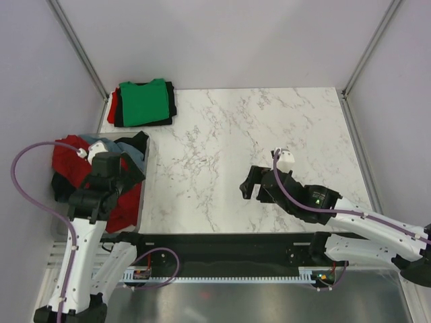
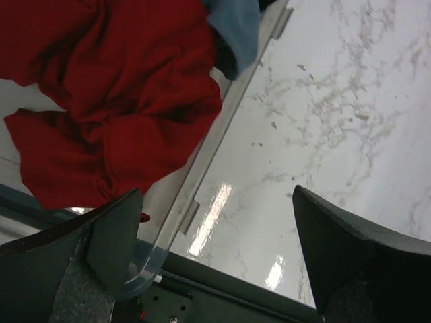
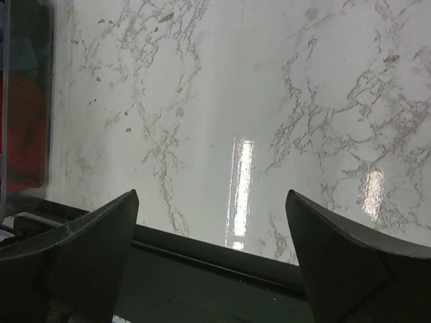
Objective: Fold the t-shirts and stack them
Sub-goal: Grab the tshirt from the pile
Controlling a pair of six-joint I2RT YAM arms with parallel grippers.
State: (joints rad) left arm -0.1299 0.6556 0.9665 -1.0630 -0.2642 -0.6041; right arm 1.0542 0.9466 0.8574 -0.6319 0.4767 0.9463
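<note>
near the front edge the left gripper (image 2: 215, 222) and right gripper (image 3: 210, 202) both gape wide, empty. a crumpled dark red t-shirt (image 2: 121, 101) lies heaped in the clear tub (image 2: 202, 168) at the marble table's (image 1: 269, 121) left edge; a flat-folded green t-shirt (image 1: 143, 101) tops the far left corner's stack.

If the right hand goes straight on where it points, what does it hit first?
Most likely the bare marble table; the open right hand tilts down at it with nothing between, though depth is unclear.
</note>
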